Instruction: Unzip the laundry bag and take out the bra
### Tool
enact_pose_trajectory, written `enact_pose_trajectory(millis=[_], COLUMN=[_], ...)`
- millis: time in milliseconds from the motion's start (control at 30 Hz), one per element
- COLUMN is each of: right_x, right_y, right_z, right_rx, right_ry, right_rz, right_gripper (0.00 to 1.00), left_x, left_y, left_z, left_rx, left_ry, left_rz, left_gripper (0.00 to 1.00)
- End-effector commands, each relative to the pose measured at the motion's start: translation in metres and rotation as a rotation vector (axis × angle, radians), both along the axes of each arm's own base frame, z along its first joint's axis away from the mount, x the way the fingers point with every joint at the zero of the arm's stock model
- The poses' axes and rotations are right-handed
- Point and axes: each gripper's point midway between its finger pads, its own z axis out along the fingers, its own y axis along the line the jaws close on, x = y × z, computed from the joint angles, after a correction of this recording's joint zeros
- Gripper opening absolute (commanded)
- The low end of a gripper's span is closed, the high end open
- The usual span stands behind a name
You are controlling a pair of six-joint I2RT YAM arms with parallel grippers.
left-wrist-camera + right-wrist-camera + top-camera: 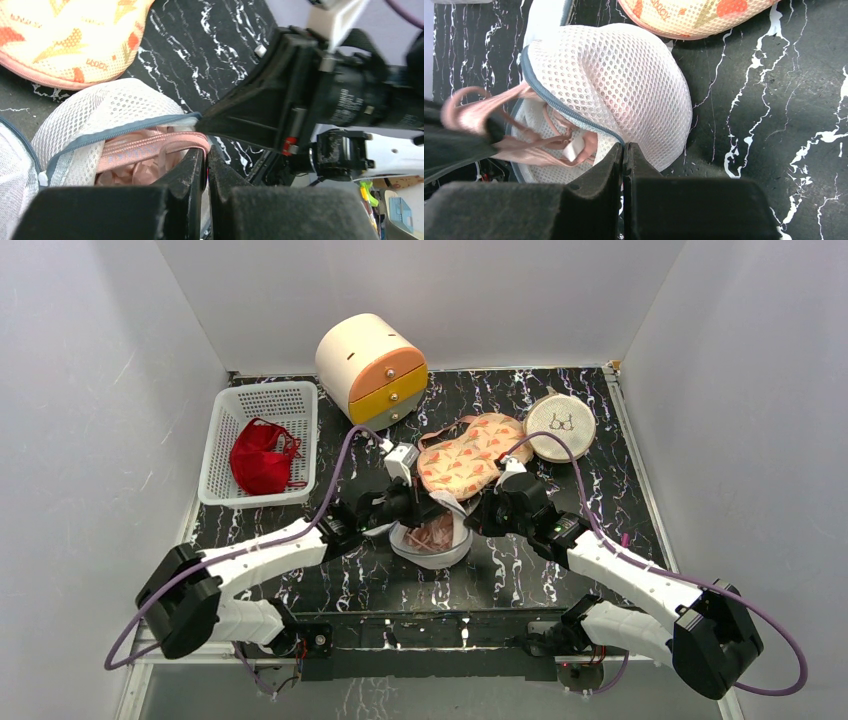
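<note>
The white mesh laundry bag (455, 550) with a blue-grey rim lies open at the table's middle, between both grippers. A pink bra (432, 535) lies inside it. My left gripper (425, 508) is shut on a pink bra strap (150, 147) at the bag's opening (95, 125); the strap loops over the fingertips of the left gripper (206, 150). My right gripper (478, 515) is shut on the bag's zip rim (574, 112), at the gripper's tips (623, 147) in the right wrist view. There the bag's mesh dome (624, 80) and the bra (524, 147) show.
An orange-patterned mesh pouch (470, 455) lies just behind the bag. A beige round pouch with a bra icon (560, 423) is at the back right. A white perforated basket (262, 410) holds a red garment (262, 458) at left. A cream and orange drawer box (372, 368) stands at the back.
</note>
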Motion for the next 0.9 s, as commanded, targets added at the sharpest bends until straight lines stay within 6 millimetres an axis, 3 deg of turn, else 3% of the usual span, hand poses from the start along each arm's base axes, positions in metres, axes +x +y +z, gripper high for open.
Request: enact_pose_trajectory(millis=[0,400,533,700,867], right_x=[0.016,0.016,0.016,0.019,0.022], right_y=[0.002,0.001,0.003,0.008,0.008], right_z=[0.026,0.025,0.032,0.046,0.047], right_rx=[0.025,0.027,0.038,0.071,0.056], right_ry=[-0.088,-0.082,-0.086,-0.12,-0.115], right_rz=[-0.032,-0.042,-0.034,-0.025,-0.024], right_gripper=[0.0,0.0,0.0,0.0,0.0], left_x=[-0.012,-0.029,-0.039,-0.056,-0.06], left_y=[0.003,0.009,-0.001,-0.023,-0.026], left_z=[0.045,0.124,0.126,0.114,0.135], left_rx=[-0.066,-0.13,-0.172,-0.215,-0.274], left_ry=[-0.098,-0.295,-0.28,-0.19,-0.229], left_rz=[-0.064,-0.17,-0.251,-0.403,-0.435], left_gripper=[0.0,0.0,0.0,0.0,0.0])
